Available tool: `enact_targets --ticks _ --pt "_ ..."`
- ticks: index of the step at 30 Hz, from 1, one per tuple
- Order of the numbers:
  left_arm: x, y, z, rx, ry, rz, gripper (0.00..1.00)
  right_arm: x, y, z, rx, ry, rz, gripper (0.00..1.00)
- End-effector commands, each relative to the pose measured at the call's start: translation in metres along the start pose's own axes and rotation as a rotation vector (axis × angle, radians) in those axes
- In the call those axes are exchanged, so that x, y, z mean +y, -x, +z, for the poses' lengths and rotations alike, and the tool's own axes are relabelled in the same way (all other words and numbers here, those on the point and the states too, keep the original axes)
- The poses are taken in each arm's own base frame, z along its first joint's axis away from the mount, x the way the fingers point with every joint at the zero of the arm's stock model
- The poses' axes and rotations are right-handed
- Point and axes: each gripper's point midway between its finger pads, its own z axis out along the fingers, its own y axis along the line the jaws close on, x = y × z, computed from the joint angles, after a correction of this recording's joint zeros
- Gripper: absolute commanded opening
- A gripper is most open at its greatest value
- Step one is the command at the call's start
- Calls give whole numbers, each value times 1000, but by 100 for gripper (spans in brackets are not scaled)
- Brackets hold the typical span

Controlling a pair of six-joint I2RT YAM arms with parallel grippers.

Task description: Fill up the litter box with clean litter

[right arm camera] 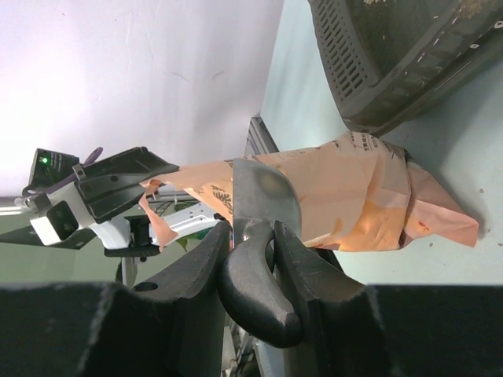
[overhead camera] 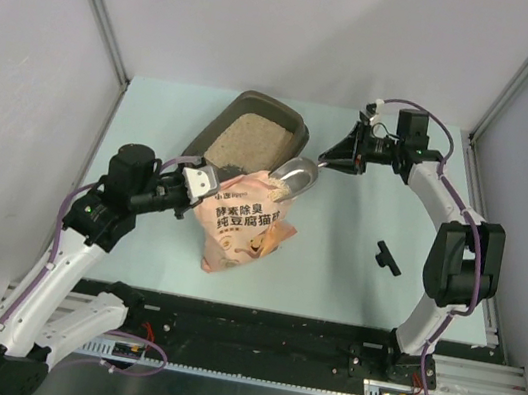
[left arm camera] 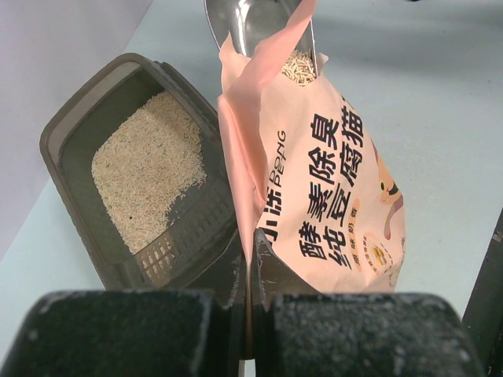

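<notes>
Okay, top view: the litter box (overhead camera: 255, 127) sits at the far middle of the table (overhead camera: 349, 293), set at a slant, with clean litter (overhead camera: 249, 140) spread over its floor. A pink bag (overhead camera: 243, 230) stands just in front of it. The left gripper (overhead camera: 197, 183) is pinched on the bag's upper left edge. The right gripper (overhead camera: 329, 159) grips the handle of a metal scoop (overhead camera: 295, 174), whose bowl is at the bag's mouth. A small black part (overhead camera: 387, 257) lies well apart on the right.

Left wrist view: the fingers (left arm camera: 330, 330) are closed tight on the bag (left arm camera: 330, 204) edge. The box (left arm camera: 78, 118) is to the left, touching the bag, with litter (left arm camera: 149, 177) covering part of its floor and bare floor showing around it. The scoop (left arm camera: 251, 23) bowl is inside the bag's open top, with some granules in it.

Right wrist view: the jaws are clamped on the scoop's dark handle (right arm camera: 251, 290). The bowl (right arm camera: 263, 196) points into the bag (right arm camera: 361, 204). The box's (right arm camera: 401, 63) slotted end is close behind the bag.
</notes>
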Motion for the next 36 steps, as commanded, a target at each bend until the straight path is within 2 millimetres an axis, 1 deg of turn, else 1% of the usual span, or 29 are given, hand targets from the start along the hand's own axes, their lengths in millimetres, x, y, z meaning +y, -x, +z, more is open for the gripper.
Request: enact_targets --ticks 1,11,14,24,32,36 --pt "5 6 -5 -8 23 35 0 25 -5 -10 13 56 -27 0" --pt "6 6 -5 -7 24 34 0 20 -2 -18 -1 50 -32 0" --pt "6 6 -5 -7 22 33 0 21 0 -21 -3 57 -35 0" --pt "7 5 -5 -4 30 34 0 25 -2 -22 11 82 -39 0" --pt "9 5 -5 1 35 36 0 29 6 -21 15 124 -51 0" --pt "10 5 -6 5 45 36 0 27 11 -21 18 137 -31 0"
